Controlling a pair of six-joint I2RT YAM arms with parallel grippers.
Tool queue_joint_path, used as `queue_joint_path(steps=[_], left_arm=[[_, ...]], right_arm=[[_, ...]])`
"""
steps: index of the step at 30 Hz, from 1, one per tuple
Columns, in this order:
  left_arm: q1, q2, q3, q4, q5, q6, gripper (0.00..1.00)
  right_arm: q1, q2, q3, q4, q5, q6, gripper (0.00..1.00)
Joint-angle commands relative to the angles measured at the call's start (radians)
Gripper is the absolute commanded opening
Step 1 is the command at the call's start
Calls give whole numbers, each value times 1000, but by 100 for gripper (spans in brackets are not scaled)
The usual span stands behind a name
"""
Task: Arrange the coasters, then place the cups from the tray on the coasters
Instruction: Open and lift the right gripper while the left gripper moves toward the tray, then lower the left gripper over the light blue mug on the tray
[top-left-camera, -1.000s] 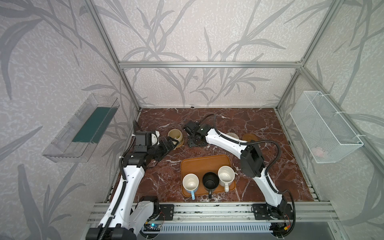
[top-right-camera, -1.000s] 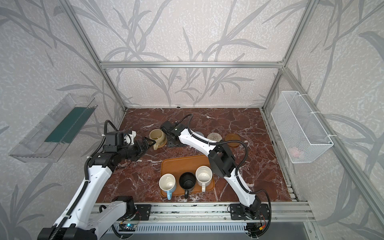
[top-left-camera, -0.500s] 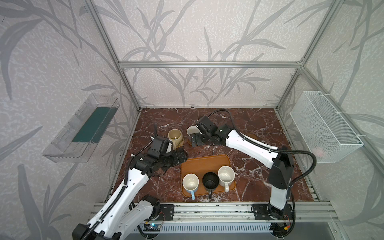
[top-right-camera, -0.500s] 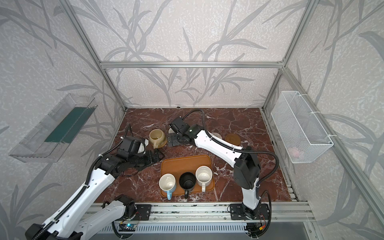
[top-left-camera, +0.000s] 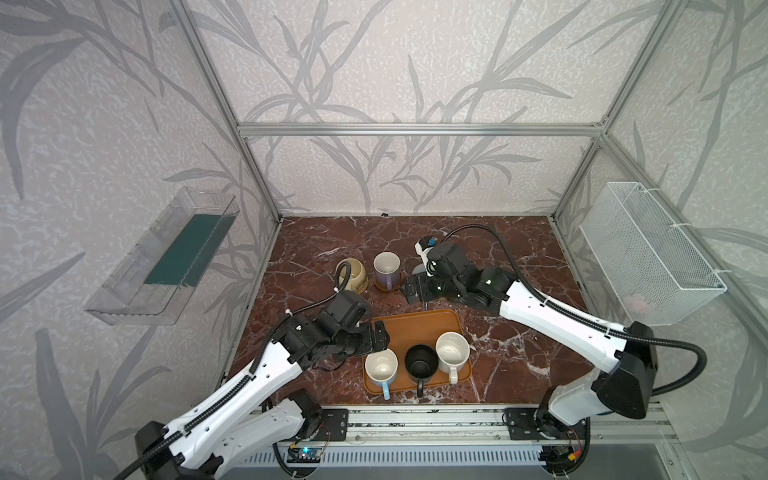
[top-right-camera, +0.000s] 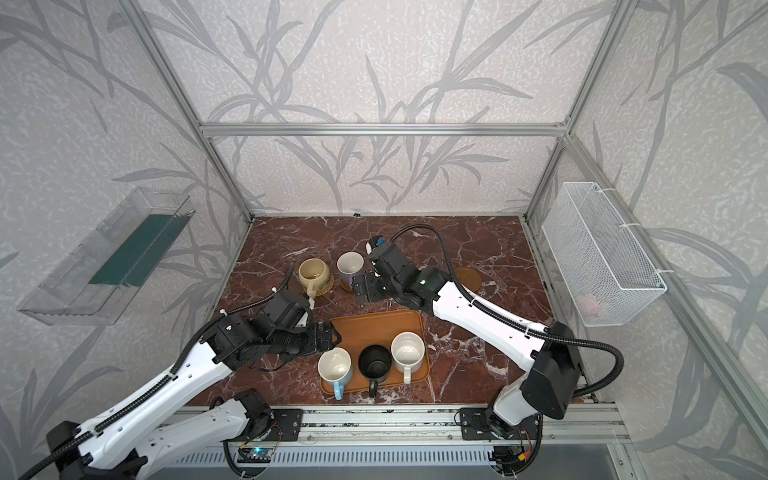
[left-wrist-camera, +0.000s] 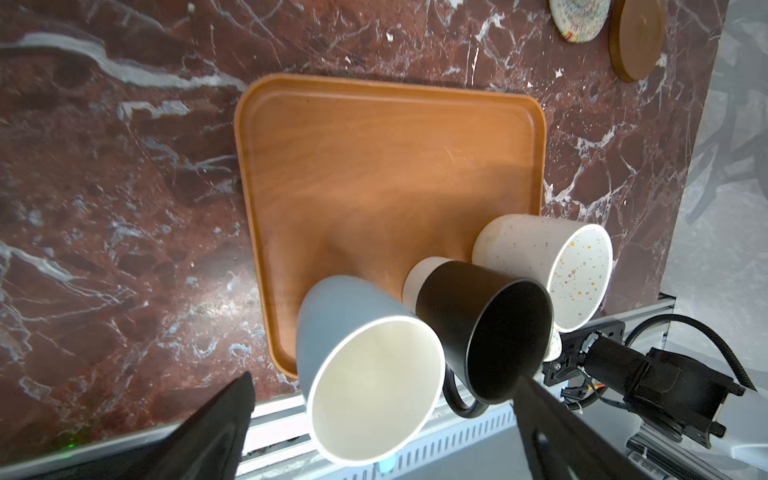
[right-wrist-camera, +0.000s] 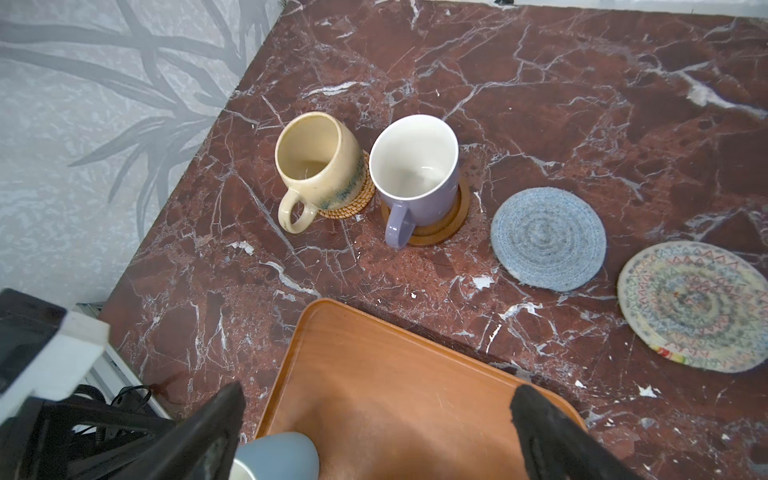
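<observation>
Status: two of five mugs placed. The beige mug (right-wrist-camera: 318, 166) stands on the rattan coaster (right-wrist-camera: 353, 205) and the lavender mug (right-wrist-camera: 415, 174) on a brown coaster (right-wrist-camera: 449, 224), side by side beyond the tray (left-wrist-camera: 374, 166); the blue-grey coaster (right-wrist-camera: 548, 237), the patterned cream coaster (right-wrist-camera: 694, 307) and the second brown coaster (top-right-camera: 469, 279) lie bare in the same row; the light blue mug (left-wrist-camera: 365, 353), black mug (left-wrist-camera: 490, 324) and white mug (left-wrist-camera: 552, 266) stand on the tray near its front edge; left gripper (top-left-camera: 376, 337) — jaws spread, empty, well above the tray's left rim, facing the light blue mug; right gripper (top-left-camera: 415, 289) — jaws spread, empty, arm reaching across the middle, hovering between the lavender mug and the tray's far rim
</observation>
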Motion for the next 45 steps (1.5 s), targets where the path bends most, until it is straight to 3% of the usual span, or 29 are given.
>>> queue_joint_path(steps=[1, 10, 13, 17, 21, 25, 45], left_arm=[[-50, 19, -17, -26, -42, -96, 99], [-192, 48, -34, -45, -128, -196, 99], [-212, 46, -28, -100, -179, -207, 99], [-240, 40, -52, -54, -158, -242, 99], [-283, 22, -31, -78, -204, -271, 99], [-289, 38, -43, -76, -155, -273, 99], [-408, 74, -93, -65, -142, -316, 99]], right_arm=[[-2, -36, -43, 28, 10, -9, 99], [-5, -48, -115, 104, -92, 7, 99], [-5, -55, -125, 105, -88, 10, 99], [-9, -58, -134, 106, -82, 16, 99], [-12, -58, -151, 135, -137, 4, 99], [-13, -57, -174, 152, -151, 12, 99], [-15, -45, -176, 120, -148, 33, 100]])
